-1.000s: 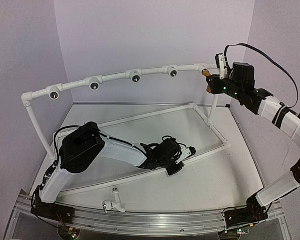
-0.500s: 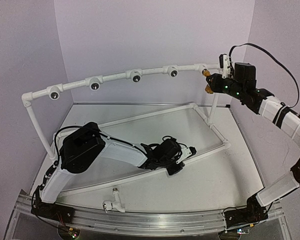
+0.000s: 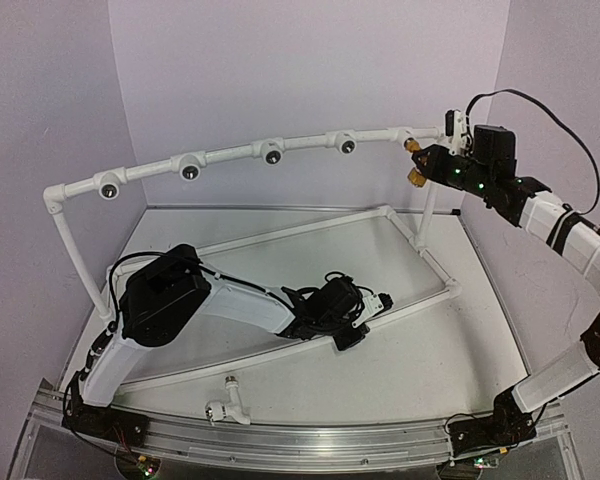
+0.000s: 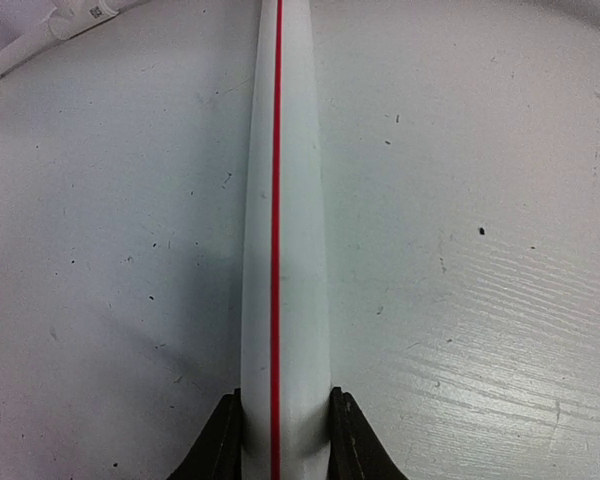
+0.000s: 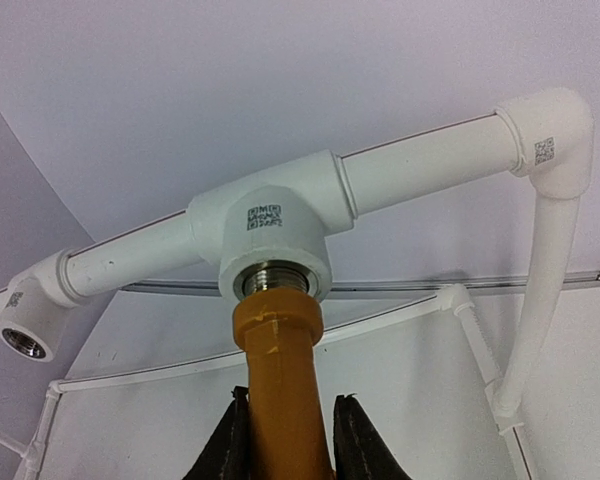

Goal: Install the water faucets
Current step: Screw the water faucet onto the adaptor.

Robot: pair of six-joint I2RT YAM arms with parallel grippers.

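**Top view, bottom of frame.** The white faucet lies loose on the table, just behind the metal front rail. It sits between the two arm bases, nearer the left one, and no gripper touches it.

**Top view, centre.** The left gripper is low over the table, clenched on the lower front bar of the pipe frame. In the left wrist view the two dark fingers press both sides of a white tube with a red stripe. The tube runs straight up the picture from the left gripper.

**Top view, upper right.** The right gripper is raised to the frame's top rail, near its right corner. It grasps the yellow-orange faucet. In the right wrist view the fingers pinch the faucet's orange body at bottom centre. The orange collar at its upper end meets the metal-threaded mouth of a white tee fitting on the rail. How far it is screwed in cannot be told.

**Top view, along the top rail.** Four round dark sockets face outward to the left of that fitting. One more open socket shows at the left edge of the right wrist view.
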